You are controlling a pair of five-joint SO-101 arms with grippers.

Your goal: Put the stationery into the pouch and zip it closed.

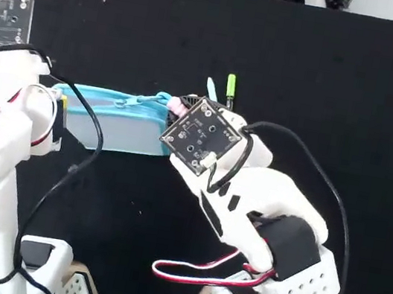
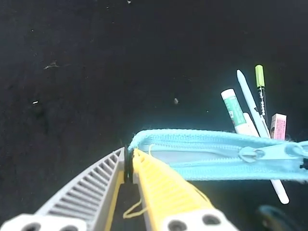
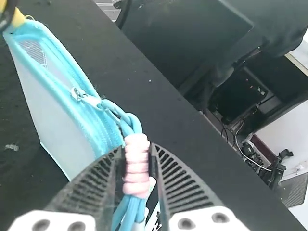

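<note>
The light blue pouch is held up above the table's middle left. My left gripper is shut on its left end corner. My right gripper is shut on the pink pull tab, which hangs on a blue cord from the zipper slider; that slider sits partway along the top edge. Outside the pouch, just past its right end, lie a green-capped pen, a white pen, a green-and-white stick and a pink eraser. From above, the right arm's camera board covers its fingers.
A black cloth covers the table. From above, the left arm's camera board shows at the far left edge. Both arm bases and their cables crowd the near edge. The room's furniture shows beyond the table's far edge.
</note>
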